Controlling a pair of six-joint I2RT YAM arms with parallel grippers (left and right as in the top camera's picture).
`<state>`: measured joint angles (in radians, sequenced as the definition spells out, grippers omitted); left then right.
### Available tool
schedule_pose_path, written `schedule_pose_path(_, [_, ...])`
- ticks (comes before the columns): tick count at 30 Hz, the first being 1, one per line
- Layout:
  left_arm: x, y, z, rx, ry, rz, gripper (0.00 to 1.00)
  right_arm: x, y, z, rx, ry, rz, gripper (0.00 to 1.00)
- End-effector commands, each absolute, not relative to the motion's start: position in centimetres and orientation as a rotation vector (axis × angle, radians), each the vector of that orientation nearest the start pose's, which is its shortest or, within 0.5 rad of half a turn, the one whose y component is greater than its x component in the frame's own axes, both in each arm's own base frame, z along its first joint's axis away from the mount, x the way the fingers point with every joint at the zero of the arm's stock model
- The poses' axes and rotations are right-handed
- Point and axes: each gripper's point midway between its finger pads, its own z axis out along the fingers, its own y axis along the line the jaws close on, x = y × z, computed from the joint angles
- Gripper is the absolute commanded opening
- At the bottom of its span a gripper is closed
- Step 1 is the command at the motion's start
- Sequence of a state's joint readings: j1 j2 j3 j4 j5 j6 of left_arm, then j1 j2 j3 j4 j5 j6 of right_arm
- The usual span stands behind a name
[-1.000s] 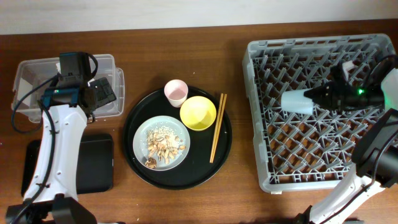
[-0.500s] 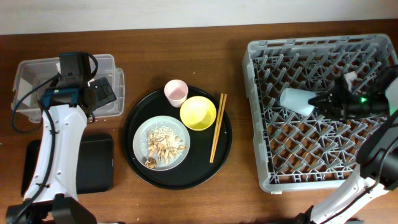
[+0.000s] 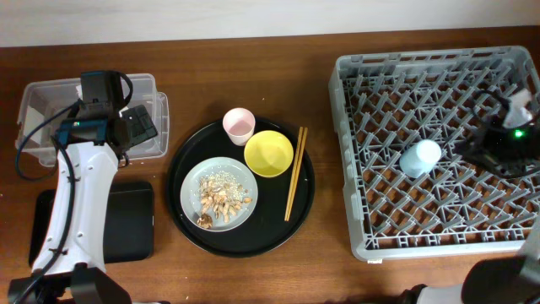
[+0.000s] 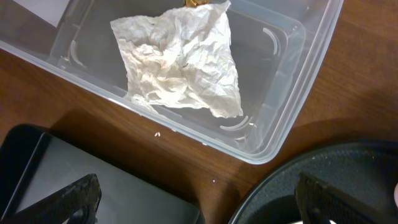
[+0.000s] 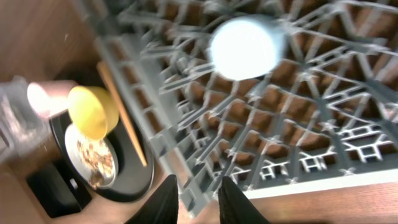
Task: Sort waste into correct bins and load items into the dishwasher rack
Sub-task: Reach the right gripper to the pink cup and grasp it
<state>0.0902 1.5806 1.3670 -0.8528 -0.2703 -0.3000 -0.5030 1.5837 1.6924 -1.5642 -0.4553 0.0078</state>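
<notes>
The light-blue cup [image 3: 420, 158] rests alone in the grey dishwasher rack [image 3: 354, 169], and also shows in the right wrist view [image 5: 245, 46]. My right gripper [image 3: 483, 148] is open and empty, to the right of the cup and apart from it; its fingers [image 5: 199, 202] hang above the rack. My left gripper [image 4: 205, 205] is wide open and empty, by the clear tub [image 3: 38, 105]. A crumpled white wrapper [image 4: 180, 62] lies in the tub. The grey plate [image 3: 190, 181] holds food scraps [image 3: 221, 198]. The pink cup [image 3: 239, 125], yellow bowl [image 3: 268, 153] and chopsticks [image 3: 295, 173] are beside it.
The plate, bowl, pink cup and chopsticks sit on a large round black tray [image 3: 295, 211] at the table's middle. The shallow black rectangular tray [image 3: 126, 224] lies in front of the clear tub, under my left arm. The rack fills the right side.
My right gripper has let go of the light-blue cup and drawn back to the right. The cup, held on its side before, now rests in the rack. The left arm has not moved.
</notes>
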Motion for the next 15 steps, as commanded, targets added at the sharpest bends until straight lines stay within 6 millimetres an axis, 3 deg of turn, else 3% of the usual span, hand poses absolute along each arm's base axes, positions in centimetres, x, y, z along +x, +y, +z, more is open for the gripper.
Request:
schedule_pose_path(1, [38.5, 8.1, 18.0, -0.605, 2.514, 0.282, 0.99, 29.2, 0.2, 25.9, 0.316, 2.798, 0.623, 0.36])
schedule_pose_path(2, [38.5, 8.1, 18.0, -0.605, 2.514, 0.282, 0.99, 29.6, 4.4, 26.0, 0.139, 2.815, 0.647, 0.38])
schedule_pose_path(3, [38.5, 8.1, 18.0, -0.605, 2.514, 0.282, 0.99, 30.3, 9.9, 26.2, -0.109, 2.786, 0.679, 0.51])
schedule_pose_path(4, [38.5, 8.1, 18.0, -0.605, 2.513, 0.282, 0.99, 31.0, 15.0, 26.0, -0.359, 2.722, 0.662, 0.74])
schedule_pose_path(5, [38.5, 8.1, 18.0, -0.605, 2.514, 0.282, 0.99, 31.3, 18.2, 25.5, -0.498, 2.681, 0.630, 0.99])
schedule_pose_path(7, [38.5, 8.1, 18.0, -0.605, 2.513, 0.282, 0.99, 31.5, 25.8, 23.6, -0.758, 2.584, 0.609, 0.99])
schedule_pose_path(10, [38.5, 8.1, 18.0, -0.605, 2.513, 0.282, 0.99, 31.0, 35.3, 22.8, -0.973, 2.378, 0.763, 0.99])
schedule_pose_path(14, [38.5, 8.1, 18.0, -0.605, 2.513, 0.282, 0.99, 35.5, 37.6, 20.6, -0.917, 2.291, 0.676, 0.99])
schedule_pose_path(15, [38.5, 8.1, 18.0, -0.605, 2.513, 0.282, 0.99, 37.9, 36.9, 19.7, -0.789, 2.312, 0.596, 0.87])
